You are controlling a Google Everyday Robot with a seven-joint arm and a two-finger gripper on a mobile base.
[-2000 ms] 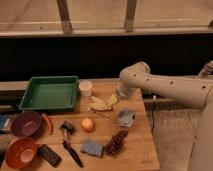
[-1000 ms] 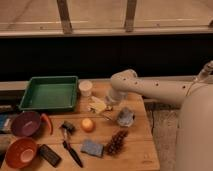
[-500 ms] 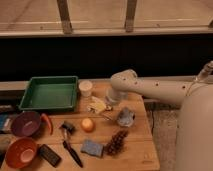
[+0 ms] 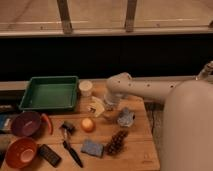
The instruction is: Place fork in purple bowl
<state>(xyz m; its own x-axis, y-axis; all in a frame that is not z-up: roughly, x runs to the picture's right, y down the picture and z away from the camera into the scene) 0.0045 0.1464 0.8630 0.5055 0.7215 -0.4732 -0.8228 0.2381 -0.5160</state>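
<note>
The purple bowl [image 4: 26, 123] sits at the left of the tabletop [image 4: 142, 150], in front of the tray [image 4: 50, 92]. The fork [image 4: 96, 106] lies mid-tabletop, in front of the cup [image 4: 86, 88], well apart from the purple bowl. Just right of the fork hangs the end effector [image 4: 110, 106], released, fingers spread.

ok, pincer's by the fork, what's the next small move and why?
Probably ease the pincer down onto the fork, ready to close. The pincer is open and hangs just beside the fork, which lies flat on the table, not gripped. The purple bowl sits across the table, so the grasp has to come first.
</note>
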